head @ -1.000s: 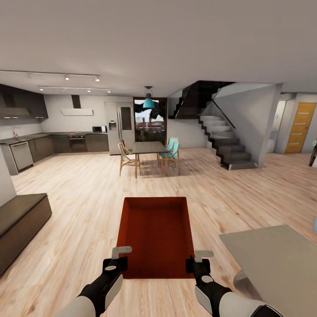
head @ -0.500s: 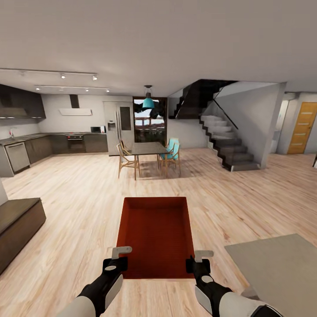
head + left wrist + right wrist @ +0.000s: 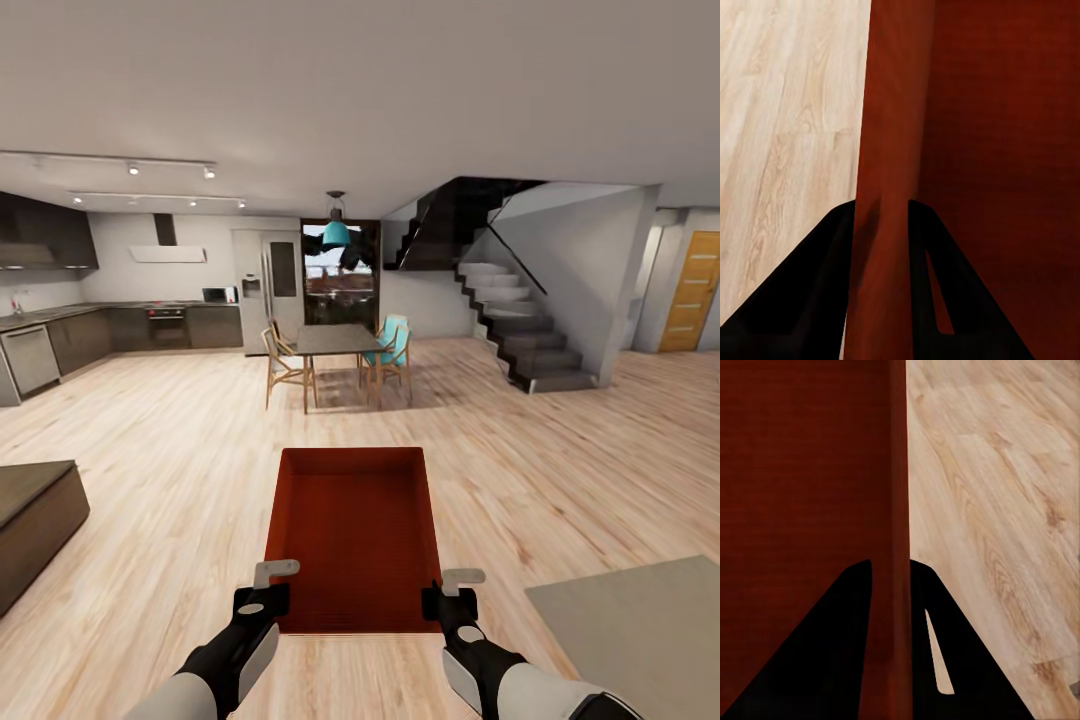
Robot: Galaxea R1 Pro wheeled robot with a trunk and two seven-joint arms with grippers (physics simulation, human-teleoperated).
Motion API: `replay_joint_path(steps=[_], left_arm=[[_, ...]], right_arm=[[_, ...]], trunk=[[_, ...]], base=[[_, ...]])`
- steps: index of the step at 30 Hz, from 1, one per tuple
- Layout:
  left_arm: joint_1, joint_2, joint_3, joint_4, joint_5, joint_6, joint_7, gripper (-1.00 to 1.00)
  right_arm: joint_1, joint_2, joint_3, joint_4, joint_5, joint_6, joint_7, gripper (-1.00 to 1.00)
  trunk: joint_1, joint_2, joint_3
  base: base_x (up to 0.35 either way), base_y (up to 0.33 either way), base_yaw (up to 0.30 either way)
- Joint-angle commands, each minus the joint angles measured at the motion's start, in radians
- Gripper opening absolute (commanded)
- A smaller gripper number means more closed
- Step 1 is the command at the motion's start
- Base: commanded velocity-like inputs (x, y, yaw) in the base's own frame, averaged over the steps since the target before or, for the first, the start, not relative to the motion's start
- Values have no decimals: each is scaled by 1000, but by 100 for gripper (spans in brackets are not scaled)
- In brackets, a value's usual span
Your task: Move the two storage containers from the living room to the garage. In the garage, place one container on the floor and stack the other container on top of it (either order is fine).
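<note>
I am carrying an orange-red storage container (image 3: 355, 535) above light wood-plank floor (image 3: 170, 470), left gripper (image 3: 262, 590) and right gripper (image 3: 455, 592) each clamping a side wall, facing a dining table (image 3: 335, 340) and staircase (image 3: 515, 325).

The orange-red open rectangular storage container (image 3: 355, 535) is carried out in front over the light wood-plank floor (image 3: 180, 460), and each long wall is taken up near its close corner: the left end effector (image 3: 266, 592) straddles the left wall, the right end effector (image 3: 450, 596) the right wall, one finger inside and one outside. Open floor lies ahead up to the dark dining table with wooden and teal chairs (image 3: 338, 355). A low dark cabinet (image 3: 30, 515) stands at the left, a pale grey slab (image 3: 640, 630) at the right, a grey staircase (image 3: 515, 335) farther off.
</note>
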Motion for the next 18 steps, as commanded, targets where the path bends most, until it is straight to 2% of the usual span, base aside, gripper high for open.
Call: replay_joint_path(steps=[1,18], left_arm=[[-1,16,25,-4,4,7,11,-100],[-2,16,25,-3,4,7,11,-100]], right_arm=[[0,-12,-5,-1,-1,-1,0,-100],[0,-11,-5,-1,-1,-2,0,-100]], trunk=[[1,-1,-2],[1,-1,-2]], base=[[323,0,0],[323,0,0]])
